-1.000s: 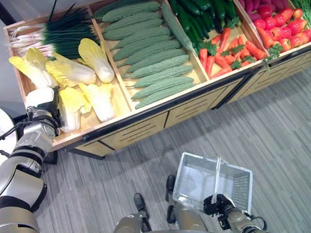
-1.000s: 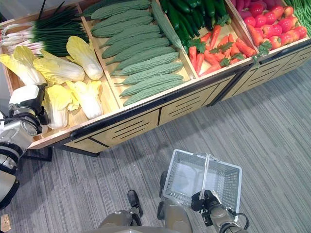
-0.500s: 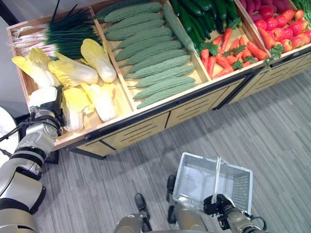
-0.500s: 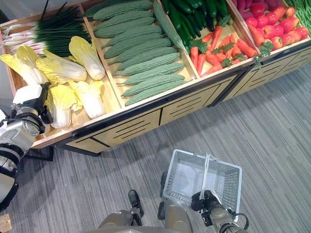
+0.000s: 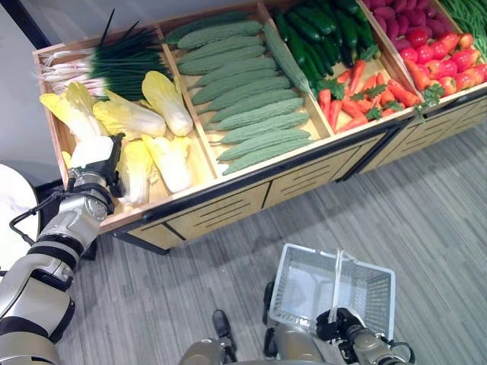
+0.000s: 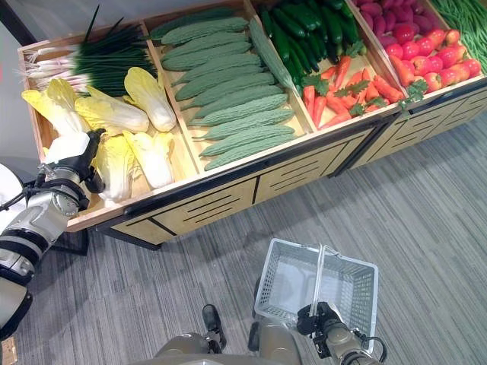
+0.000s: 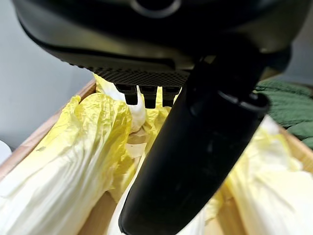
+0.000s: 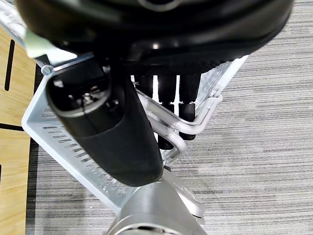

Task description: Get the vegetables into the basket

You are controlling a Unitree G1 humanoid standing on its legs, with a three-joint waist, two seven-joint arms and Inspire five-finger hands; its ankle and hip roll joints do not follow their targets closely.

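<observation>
Several pale yellow napa cabbages (image 5: 137, 171) lie in the left compartment of a wooden produce stand (image 5: 251, 199). My left hand (image 5: 95, 156) hovers over the nearest cabbages at that compartment's left end. In the left wrist view its fingers (image 7: 142, 94) reach toward a cabbage (image 7: 63, 161) and the thumb (image 7: 195, 147) stands apart, holding nothing. A white plastic basket (image 5: 285, 274) hangs low over the floor in front of the stand. My right hand (image 5: 342, 325) is shut on the basket handle (image 8: 195, 122). Nothing lies in the basket.
Green onions (image 5: 114, 65) lie behind the cabbages. Bitter gourds (image 5: 251, 99) fill the middle compartment, with cucumbers (image 5: 327, 30), carrots (image 5: 358, 87) and red peppers (image 5: 449, 61) to the right. A white round object (image 5: 15, 220) sits at the far left. Grey carpet lies between stand and basket.
The whole picture has shifted right and down, so the camera moved. My left hand has edged slightly closer to the cabbages. The right hand still holds the basket handle.
</observation>
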